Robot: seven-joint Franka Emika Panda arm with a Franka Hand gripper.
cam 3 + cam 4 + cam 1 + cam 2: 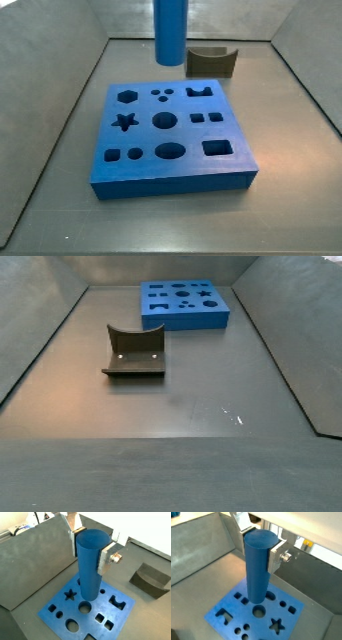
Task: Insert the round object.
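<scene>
The round object, a tall plain blue cylinder, shows in both wrist views [89, 567] [258, 569]. It hangs upright in my gripper [89, 552] [259, 549], which is shut on its upper end with a silver finger plate on each side. Its lower end hovers above the flat blue block [53, 609] [234, 609], close to the large round hole [85, 607] [259, 611]. In a side view the cylinder [171, 30] hangs well above the block [167, 165], and the gripper is out of frame. The other side view does not show the cylinder.
A small dark olive block with a curved notch [152, 579] [211, 62] [134, 351] stands on the floor beside the blue block. Grey walls [67, 60] enclose the floor on the sides. The blue block has several other shaped holes, among them a star [69, 595].
</scene>
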